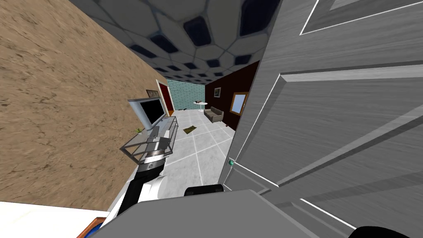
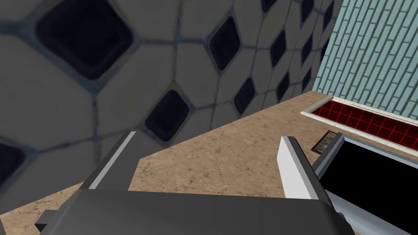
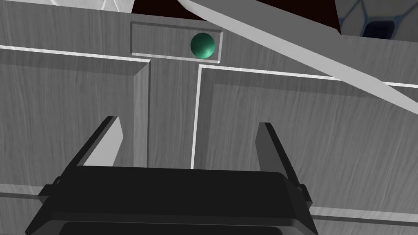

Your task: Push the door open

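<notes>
My right gripper (image 3: 187,122) faces the grey panelled door (image 3: 306,134) up close, fingers spread and holding nothing, with the green knob (image 3: 202,45) beyond their tips. The door stands on my right. My left gripper (image 2: 204,163), also spread, hangs beside the tan wall (image 1: 49,103).

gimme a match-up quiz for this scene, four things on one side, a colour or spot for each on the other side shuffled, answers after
Things:
1. door
2. knob
3. television
4. sofa

Descriptions:
A. black screen, beside the brown wall
B. green and round
C. far end of the room, against the dark red wall
D. grey, with raised panels

Pairs: 1-D, 2-B, 3-A, 4-C
</notes>
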Controlling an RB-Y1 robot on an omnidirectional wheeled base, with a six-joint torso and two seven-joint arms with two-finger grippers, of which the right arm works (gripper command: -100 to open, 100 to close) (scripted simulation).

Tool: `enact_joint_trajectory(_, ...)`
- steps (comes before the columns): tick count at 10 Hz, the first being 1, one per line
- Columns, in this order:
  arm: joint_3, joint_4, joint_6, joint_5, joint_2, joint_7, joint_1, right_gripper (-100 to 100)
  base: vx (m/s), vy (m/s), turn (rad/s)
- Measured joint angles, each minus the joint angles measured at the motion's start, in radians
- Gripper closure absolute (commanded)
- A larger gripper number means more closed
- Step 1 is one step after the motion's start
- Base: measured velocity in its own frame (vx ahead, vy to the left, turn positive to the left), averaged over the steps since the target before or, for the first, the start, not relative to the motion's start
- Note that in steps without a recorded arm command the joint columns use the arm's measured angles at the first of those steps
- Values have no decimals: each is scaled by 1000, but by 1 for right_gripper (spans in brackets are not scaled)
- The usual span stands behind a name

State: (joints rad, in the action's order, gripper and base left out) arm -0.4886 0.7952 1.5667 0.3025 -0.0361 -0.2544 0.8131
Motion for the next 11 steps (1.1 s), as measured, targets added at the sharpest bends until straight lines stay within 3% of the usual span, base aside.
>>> enact_joint_trajectory(5,1,26,-11,4,20,1,10,-100,184,-26,13)
enact_joint_trajectory(6,1,26,-11,4,21,0,9,100,-11,0,-1)
enact_joint_trajectory(11,1,26,-11,4,20,1,10,100,-19,0,0)
